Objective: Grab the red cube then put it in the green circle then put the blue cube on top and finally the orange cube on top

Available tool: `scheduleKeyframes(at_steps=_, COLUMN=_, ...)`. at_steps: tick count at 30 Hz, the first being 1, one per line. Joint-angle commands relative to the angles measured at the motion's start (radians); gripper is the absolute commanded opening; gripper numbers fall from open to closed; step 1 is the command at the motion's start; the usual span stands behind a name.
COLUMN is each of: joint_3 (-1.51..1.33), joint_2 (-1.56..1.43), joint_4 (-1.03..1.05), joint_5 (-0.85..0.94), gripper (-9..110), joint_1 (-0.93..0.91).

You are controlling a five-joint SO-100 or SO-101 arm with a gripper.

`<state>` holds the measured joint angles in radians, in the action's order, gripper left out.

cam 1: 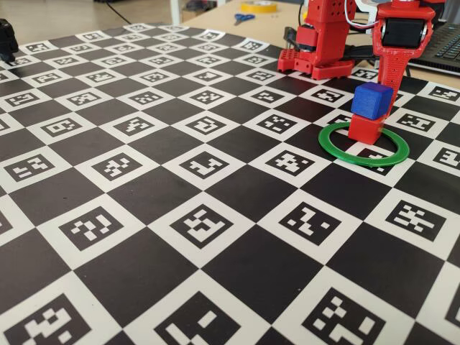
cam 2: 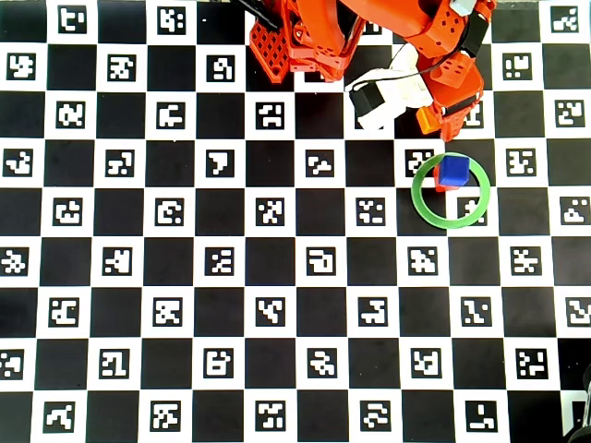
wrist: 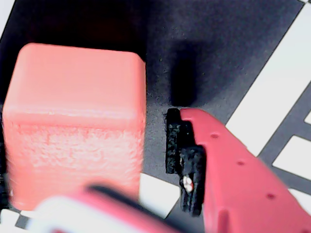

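The red cube (cam 1: 365, 129) stands inside the green circle (cam 1: 345, 154), near its far rim, with the blue cube (cam 1: 371, 99) stacked on it slightly askew. From overhead the blue cube (cam 2: 453, 170) covers most of the red cube (cam 2: 439, 184) within the green circle (cam 2: 434, 214). The orange cube (cam 2: 428, 120) rests on the board just behind the ring. In the wrist view the orange cube (wrist: 77, 126) sits between my jaws. My gripper (wrist: 87, 145) is open, with a gap between the cube and the right pad (wrist: 174, 141). The fixed view hides the orange cube behind my gripper (cam 1: 392, 86).
The red arm base (cam 2: 305, 46) stands at the board's far edge. Scissors (cam 1: 243, 17) and a yellow tape roll (cam 1: 259, 6) lie on the table beyond it. A keyboard (cam 1: 449, 43) is at the far right, and a black object (cam 1: 6, 39) at the far left.
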<state>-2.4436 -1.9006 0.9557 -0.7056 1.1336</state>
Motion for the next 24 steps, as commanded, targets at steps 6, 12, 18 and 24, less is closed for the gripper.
scheduleKeyframes(at_steps=6, joint_3=0.003, joint_2=-0.003, joint_4=-0.023, joint_5=0.018, gripper=18, joint_1=0.000)
scheduleKeyframes(at_steps=12, joint_3=0.002, joint_2=-0.006, joint_4=-0.026, joint_5=0.037, gripper=12, joint_1=0.000)
scheduleKeyframes(at_steps=18, joint_3=0.008, joint_2=-0.040, joint_4=0.015, joint_5=0.058, gripper=12, joint_1=-0.018)
scheduleKeyframes(at_steps=24, joint_3=0.035, joint_2=-0.095, joint_4=0.089, joint_5=0.061, gripper=12, joint_1=-0.060)
